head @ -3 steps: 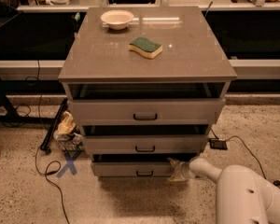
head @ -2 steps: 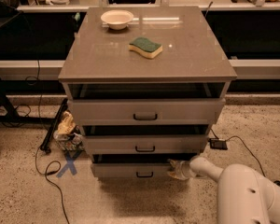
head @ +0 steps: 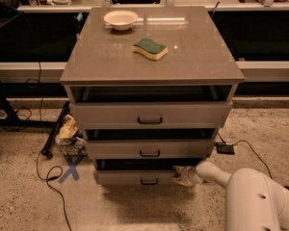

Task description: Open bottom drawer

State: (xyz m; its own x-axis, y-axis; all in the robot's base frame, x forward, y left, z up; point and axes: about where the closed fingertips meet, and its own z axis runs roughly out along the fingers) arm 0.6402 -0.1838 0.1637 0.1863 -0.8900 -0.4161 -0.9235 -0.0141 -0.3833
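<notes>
- Grey-taupe bottom drawer point(head: 135, 177) sits lowest in the cabinet point(head: 67, 78), its front facing the camera and its long axis running left to right.
- It stands a little way out, with a dark gap above the front panel; its black handle point(head: 149, 181) is at the centre.
- Tool point(head: 184, 175) is at the right end of that front panel, touching or just beside it; I cannot tell whether it is open or closed.
- White arm point(head: 260, 196) reaches in low from the lower right, over the floor.
- Middle drawer point(head: 115, 149) and top drawer point(head: 111, 114) above are also partly out, each overhanging the one below.
- On the surface point(head: 197, 57): a bowl point(head: 120, 19) near the far left corner, a green-and-yellow sponge point(head: 150, 48) near the centre.
- Floor left of the cabinet: crumpled bag point(head: 67, 131), blue X mark point(head: 70, 170), cables point(head: 45, 172).
- Floor right of it: a small black box point(head: 225, 148) on a cord.
</notes>
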